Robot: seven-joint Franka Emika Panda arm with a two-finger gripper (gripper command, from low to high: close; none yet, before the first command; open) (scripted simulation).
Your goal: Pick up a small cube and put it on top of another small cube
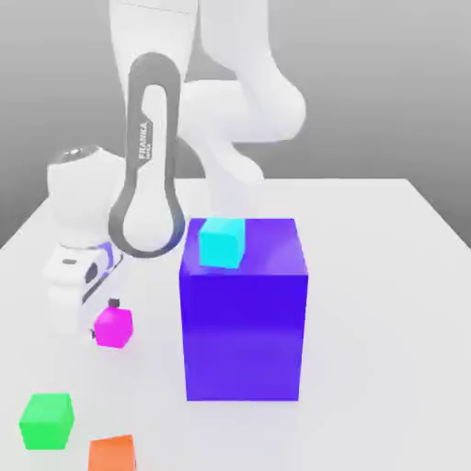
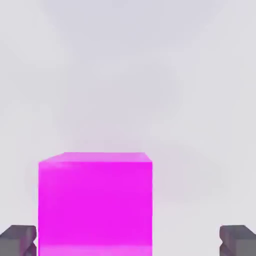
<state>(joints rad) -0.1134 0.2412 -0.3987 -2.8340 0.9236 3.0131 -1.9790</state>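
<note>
The small magenta-pink cube rests on the white table, toward the exterior view's left. My gripper is down at it and open, with one dark fingertip just behind the cube. In the hand view the cube sits between the two grey fingertips, closer to one of them, with a wide gap to the other. Nothing is held. A small cyan cube lies on top of the big blue-violet block.
A small green cube and a small orange cube lie near the front on the exterior view's left. The tall blue-violet block stands close beside the magenta cube, toward the exterior view's right. The arm's base rises behind.
</note>
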